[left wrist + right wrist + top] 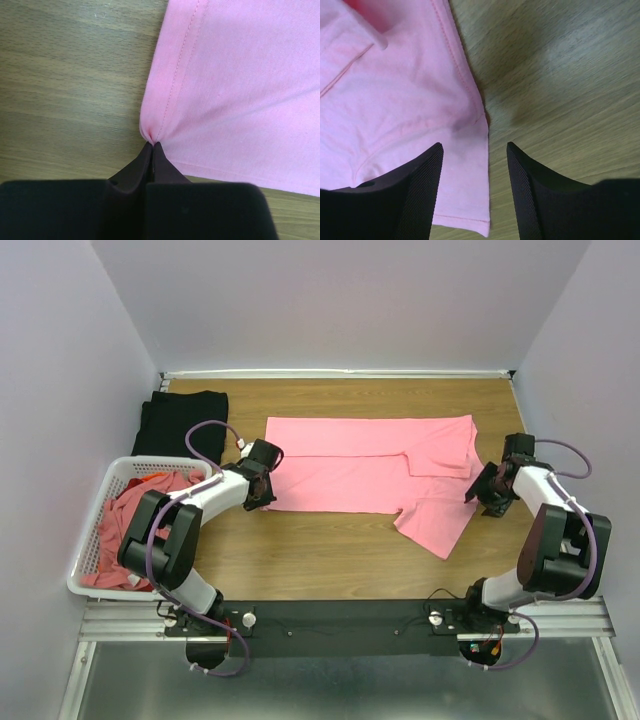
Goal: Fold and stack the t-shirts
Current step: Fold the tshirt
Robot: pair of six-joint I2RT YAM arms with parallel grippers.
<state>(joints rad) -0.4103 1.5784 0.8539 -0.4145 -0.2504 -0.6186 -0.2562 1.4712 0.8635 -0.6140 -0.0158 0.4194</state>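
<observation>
Tabletop: brown wood-grain tabletop (320,555) is carrying everything, with pale walls standing round three of its sides.
Pink shirt: salmon-pink soft cloth t-shirt (350,465) is lying flat across the middle of the tabletop, its length running left to right. One sleeve is sticking out toward the near right, and a flap is lying folded over the body at the right end.
Left arm: left arm (215,492) is reaching from the near left to the near left corner of the pink t-shirt.
Left jaws: the left jaws are pressing fully together on the hem at that corner. In the left wrist view the pink cloth (240,85) is puckering into a small point just where the black fingertips (142,165) are meeting, and the stitched hem is running away from them toward the far side.
Right arm: right arm (535,485) is bending in from the near right to the right end of the t-shirt.
Right jaws: the right jaws are standing fairly wide apart and holding nothing. In the right wrist view one finger (420,190) is hanging over the pink cloth (395,100) and the other over bare wood, with the hemmed edge lying between them. I cannot tell whether either is touching down.
Black shirt: black cloth shirt (185,423) is lying folded in the far left corner, just beyond the basket.
Basket: white slatted plastic basket (88,540) is sitting at the near left edge, holding a heap of salmon-pink and red shirts (125,525).
</observation>
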